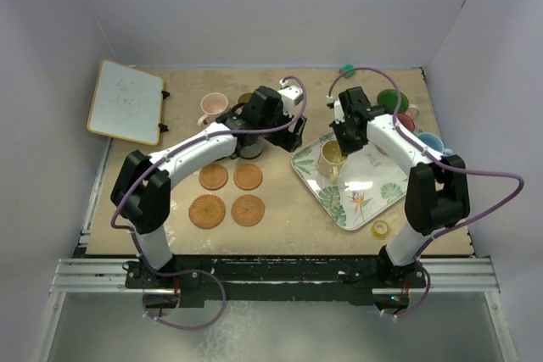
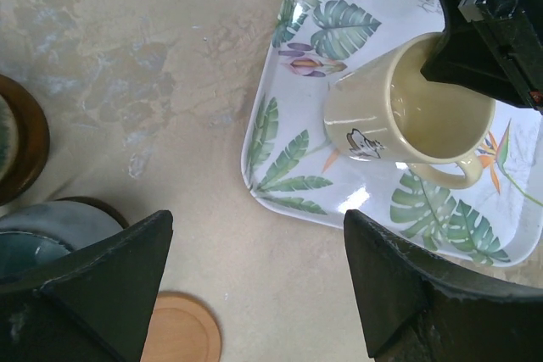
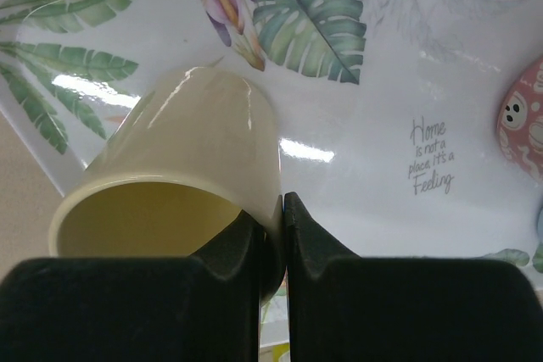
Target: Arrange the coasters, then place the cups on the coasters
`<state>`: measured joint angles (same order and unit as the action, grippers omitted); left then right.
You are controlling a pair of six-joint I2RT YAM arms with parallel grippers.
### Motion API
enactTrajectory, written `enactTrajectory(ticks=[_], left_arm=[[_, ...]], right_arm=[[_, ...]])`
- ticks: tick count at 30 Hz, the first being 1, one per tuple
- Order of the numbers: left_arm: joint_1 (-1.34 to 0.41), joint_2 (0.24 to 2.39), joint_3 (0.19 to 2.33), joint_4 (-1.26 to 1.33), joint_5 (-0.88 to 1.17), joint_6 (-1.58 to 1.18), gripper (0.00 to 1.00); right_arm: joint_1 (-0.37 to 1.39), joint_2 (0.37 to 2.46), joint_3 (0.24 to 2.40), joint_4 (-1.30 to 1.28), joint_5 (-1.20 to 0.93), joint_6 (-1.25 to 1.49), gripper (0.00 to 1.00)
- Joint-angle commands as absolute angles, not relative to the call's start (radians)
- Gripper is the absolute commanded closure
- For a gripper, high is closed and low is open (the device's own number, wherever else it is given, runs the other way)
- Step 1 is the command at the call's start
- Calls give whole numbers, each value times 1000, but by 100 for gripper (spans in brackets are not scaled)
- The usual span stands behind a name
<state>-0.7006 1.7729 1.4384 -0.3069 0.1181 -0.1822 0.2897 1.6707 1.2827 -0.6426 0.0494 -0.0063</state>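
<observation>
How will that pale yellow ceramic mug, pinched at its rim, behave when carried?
The pale yellow mug is probably rigid and breakable, and its glossy glaze looks slippery. Held by one wall between the right fingers, it may swing or tilt.

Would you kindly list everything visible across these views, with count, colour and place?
bare coasters: four, orange-tan, square left of centre
grey mug: one, beneath left arm
pink mug: one, far side, left-centre
yellow mug: one, on tray
green mug, red mug, light blue mug: one each, by tray's far-right side
tray: one, white, leafy, right of centre
tape roll: one, yellow, near right corner
whiteboard: one, white, far left
left gripper: open, empty
right gripper: shut on yellow mug's rim
</observation>
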Motion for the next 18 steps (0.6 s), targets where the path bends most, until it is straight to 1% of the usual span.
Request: enactTrajectory(ticks=[1,7,14,18], left_arm=[[-708,1796,1491,-268,103,-261,22],[-721,1831,1500,-250,125,-306,22],[-745,1871,1535,-239,150,-343,22],[-767,1901,1579,-249,159,-357,22]], right_arm=[[296,1657,1280,-591,99,20,92],[295,1651,1263,-584,102,20,85],[292,1637,1279,-624,40,33,72],[271,1580,1286,-631,36,28,64]])
